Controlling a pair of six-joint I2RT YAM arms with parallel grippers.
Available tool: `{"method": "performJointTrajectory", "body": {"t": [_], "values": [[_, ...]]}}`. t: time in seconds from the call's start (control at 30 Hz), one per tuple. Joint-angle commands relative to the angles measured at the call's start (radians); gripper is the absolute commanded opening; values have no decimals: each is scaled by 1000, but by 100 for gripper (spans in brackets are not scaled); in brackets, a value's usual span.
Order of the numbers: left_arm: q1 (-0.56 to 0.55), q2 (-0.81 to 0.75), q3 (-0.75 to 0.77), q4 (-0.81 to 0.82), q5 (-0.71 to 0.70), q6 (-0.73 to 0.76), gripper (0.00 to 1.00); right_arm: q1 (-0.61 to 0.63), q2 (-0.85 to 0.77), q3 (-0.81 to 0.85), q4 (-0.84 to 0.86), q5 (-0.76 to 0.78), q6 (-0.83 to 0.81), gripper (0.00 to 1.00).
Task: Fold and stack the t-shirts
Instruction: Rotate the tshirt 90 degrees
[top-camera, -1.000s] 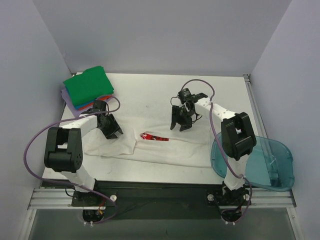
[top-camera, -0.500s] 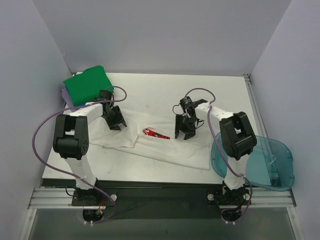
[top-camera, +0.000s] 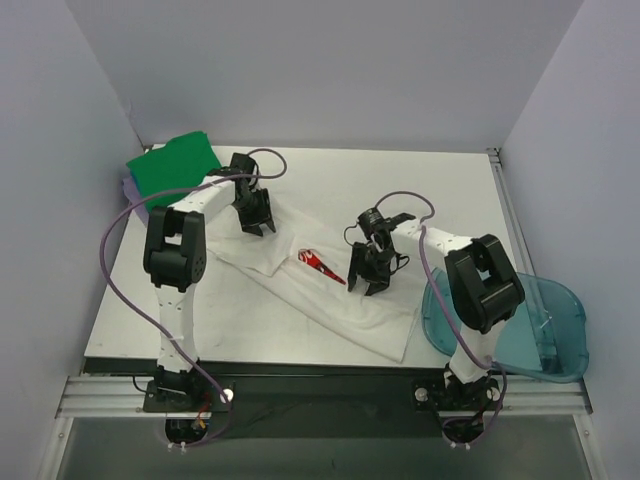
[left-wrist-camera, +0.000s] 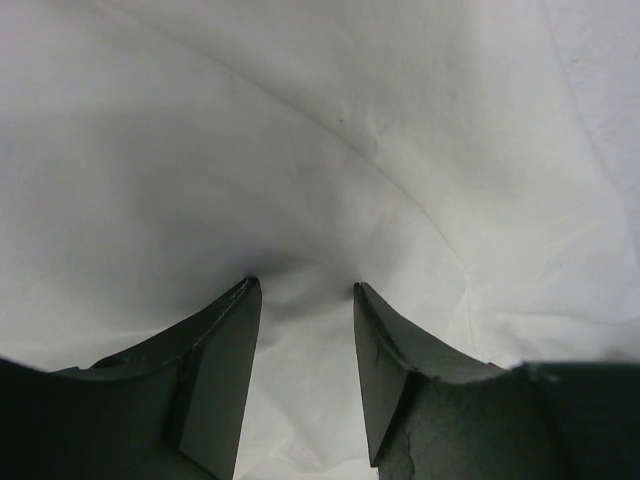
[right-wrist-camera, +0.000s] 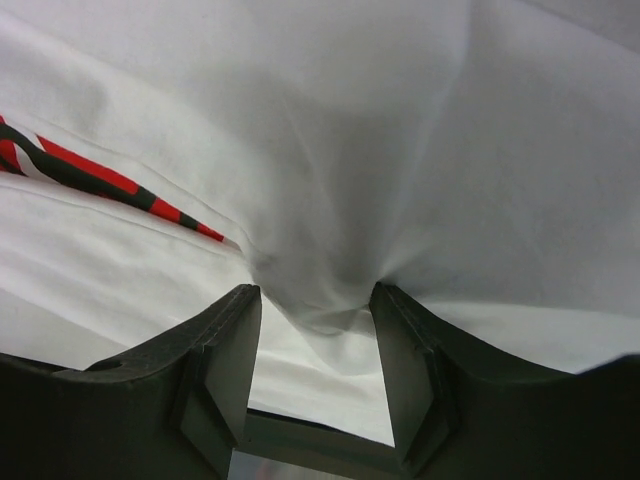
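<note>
The white t-shirt is lying slantwise across the middle of the table, its red logo showing in a crease, and we are turning it flat on the table. Our left gripper is pressing on the cloth with its fingers apart at the shirt's far-left end, and our right gripper is pressing likewise on the cloth beside the logo. Next, both should be sliding the shirt further round together, keeping the green-topped stack for later.

Far-right table lies open — white t-shirt spans the middle, folded stack blocks far-left, blue bin near-right.
</note>
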Motion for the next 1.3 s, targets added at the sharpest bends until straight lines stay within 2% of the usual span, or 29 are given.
{"method": "performJointTrajectory", "body": {"t": [0.0,0.3,0.4,0.5,0.73,0.97,1.1,1.27], "values": [[-9,143,104,-33,-17,50,53,48,-26,-35,-81,13,86,49],[-24,346,498,-131,7,48,53,174,-28,26,-118,-5,172,49],[-44,370,587,-139,35,44,53,185,-63,59,-150,16,169,49],[-62,337,601,-122,55,24,53,184,-117,97,-188,50,130,50],[-78,197,578,-117,75,-8,53,180,-186,67,-216,70,-11,51],[-72,35,334,-70,95,2,54,187,-200,-78,-185,61,-89,50],[-65,28,163,-24,132,-7,54,187,-222,-154,-138,59,-69,50],[-62,51,72,35,135,-19,54,202,-213,-217,-92,46,-52,48]]}}
